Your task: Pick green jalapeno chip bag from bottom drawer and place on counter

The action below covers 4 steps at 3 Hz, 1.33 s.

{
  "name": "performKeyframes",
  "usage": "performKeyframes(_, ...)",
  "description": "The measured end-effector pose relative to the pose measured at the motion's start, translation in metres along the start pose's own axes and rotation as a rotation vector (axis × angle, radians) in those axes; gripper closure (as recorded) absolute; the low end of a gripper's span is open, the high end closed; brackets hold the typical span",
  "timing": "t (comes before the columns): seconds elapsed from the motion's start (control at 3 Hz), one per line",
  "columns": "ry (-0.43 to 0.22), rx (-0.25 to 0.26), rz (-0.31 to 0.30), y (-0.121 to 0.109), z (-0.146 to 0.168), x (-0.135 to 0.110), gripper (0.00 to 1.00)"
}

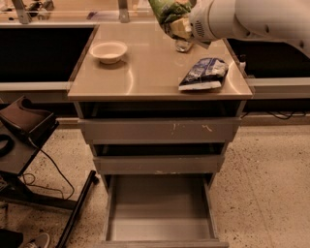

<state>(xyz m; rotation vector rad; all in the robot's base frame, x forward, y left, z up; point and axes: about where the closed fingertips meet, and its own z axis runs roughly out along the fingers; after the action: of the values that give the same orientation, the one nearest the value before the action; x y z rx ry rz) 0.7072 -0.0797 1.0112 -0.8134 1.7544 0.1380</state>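
The green jalapeno chip bag (167, 10) hangs in my gripper (178, 28) above the back right part of the counter (145, 68); its top is cut off by the frame's upper edge. The gripper is shut on the bag's lower end, and my white arm (252, 19) reaches in from the upper right. The bottom drawer (160, 227) is pulled wide open at the foot of the cabinet and its tray shows nothing inside.
A blue-and-white chip bag (203, 73) lies at the counter's right front. A pale bowl (108, 51) stands at the back left. The two upper drawers (160, 131) are slightly ajar. A dark side table (22, 131) with cables stands to the left.
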Motion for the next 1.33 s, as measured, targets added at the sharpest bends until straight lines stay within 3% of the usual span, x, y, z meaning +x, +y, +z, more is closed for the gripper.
performKeyframes(0.33, 0.045, 0.001, 0.065, -0.041, 0.034, 0.011, 1.0)
performKeyframes(0.67, 0.107, -0.039, 0.141, -0.055, 0.074, 0.05, 1.0)
performKeyframes(1.33, 0.17, -0.123, 0.25, -0.034, 0.123, 0.116, 1.0)
